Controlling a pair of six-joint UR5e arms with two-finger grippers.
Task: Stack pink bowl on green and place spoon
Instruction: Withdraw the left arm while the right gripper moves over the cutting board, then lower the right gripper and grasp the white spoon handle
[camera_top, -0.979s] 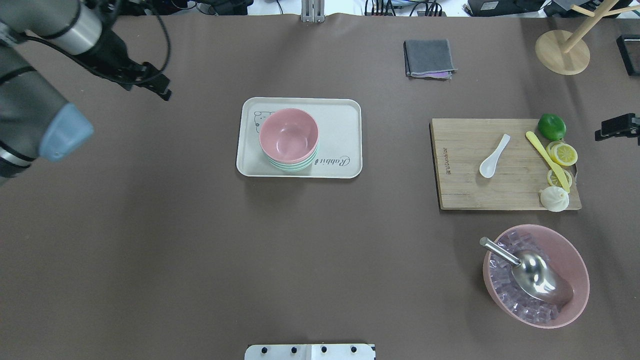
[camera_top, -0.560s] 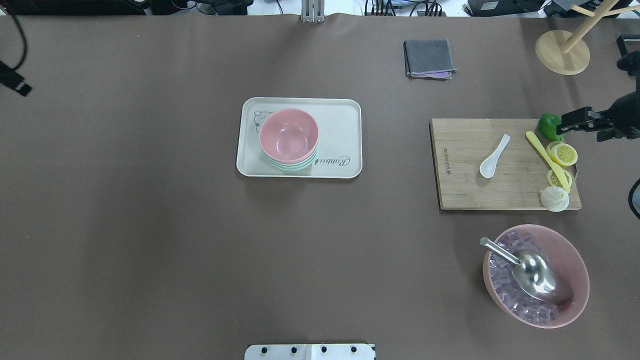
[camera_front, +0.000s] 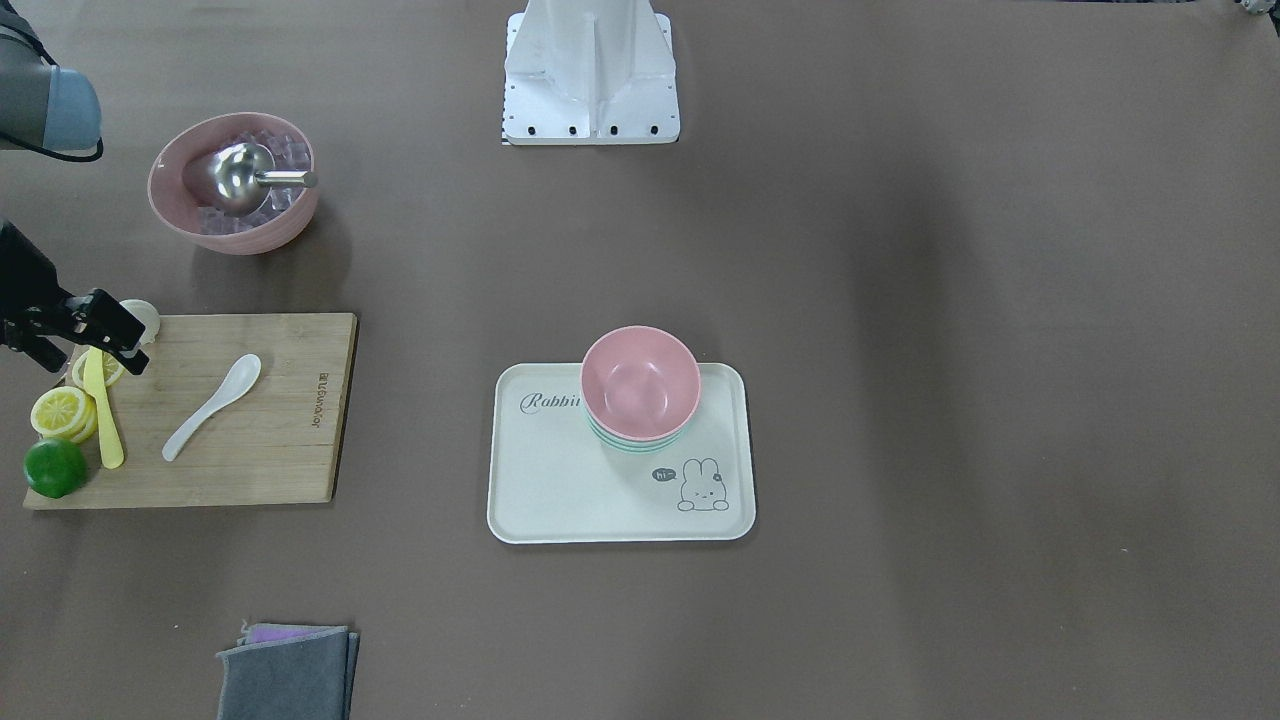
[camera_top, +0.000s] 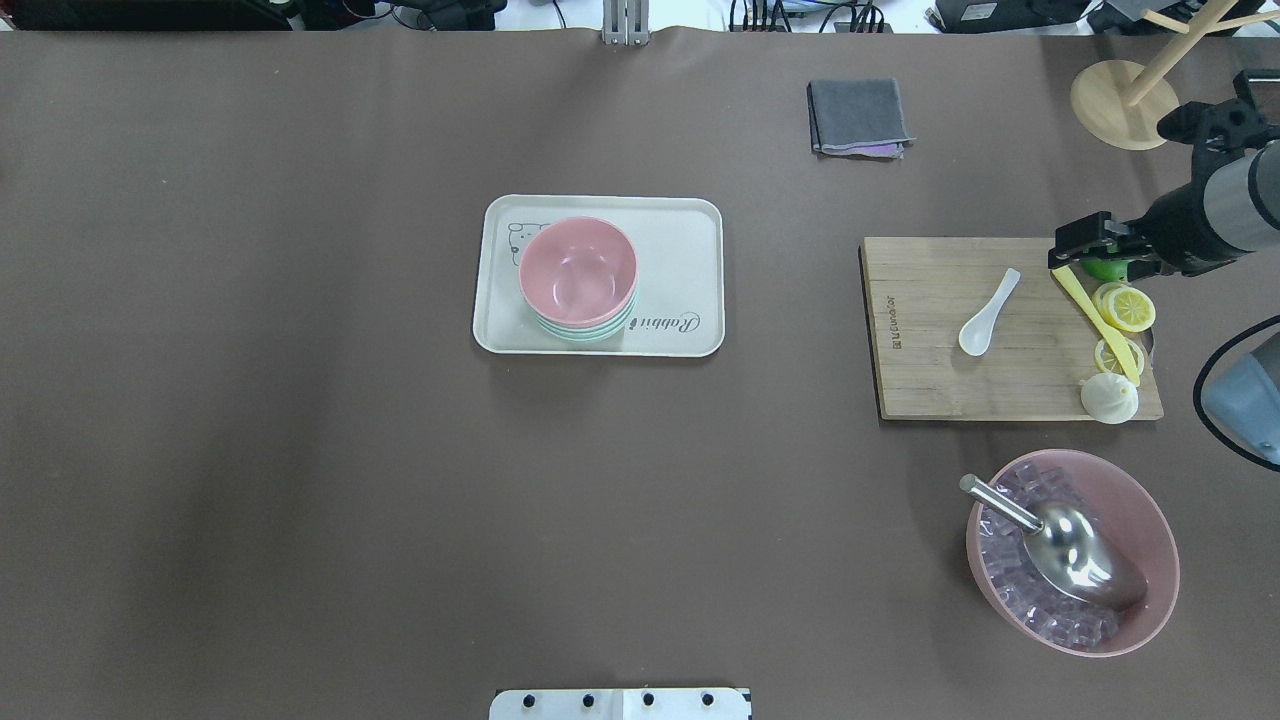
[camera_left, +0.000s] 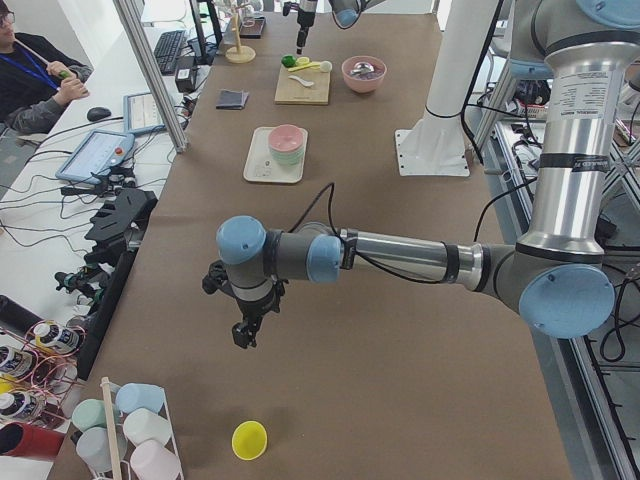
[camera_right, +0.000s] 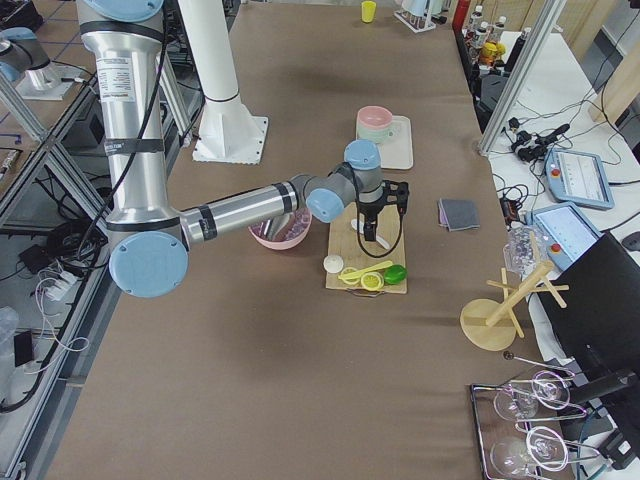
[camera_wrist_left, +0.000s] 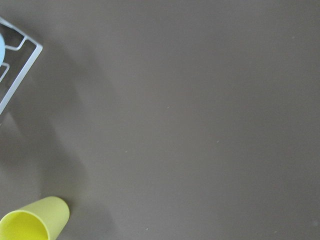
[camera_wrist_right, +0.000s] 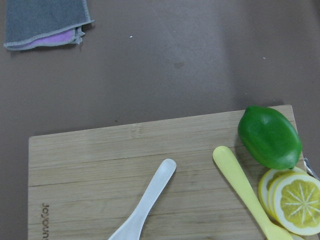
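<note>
A pink bowl (camera_top: 578, 270) sits nested on a green bowl (camera_top: 585, 335) on a cream tray (camera_top: 680, 230) at mid-table; the stack also shows in the front view (camera_front: 640, 380). A white spoon (camera_top: 988, 313) lies on the wooden cutting board (camera_top: 930, 380), also seen in the right wrist view (camera_wrist_right: 145, 207). My right gripper (camera_top: 1060, 255) hovers open and empty over the board's far right corner, right of the spoon. My left gripper (camera_left: 243, 335) hangs far off at the table's left end, and I cannot tell whether it is open or shut.
A lime (camera_top: 1105, 268), lemon slices (camera_top: 1125, 307), a yellow knife (camera_top: 1095, 320) and a bun (camera_top: 1108, 397) lie on the board's right side. A pink bowl of ice with a metal scoop (camera_top: 1072, 550) stands nearer. A grey cloth (camera_top: 858, 117) and a wooden stand (camera_top: 1125, 105) lie beyond. A yellow cup (camera_wrist_left: 32, 220) lies near my left gripper.
My left arm has swung out of the overhead view to the left. My right arm has come in from the right edge to above the board's far right corner.
</note>
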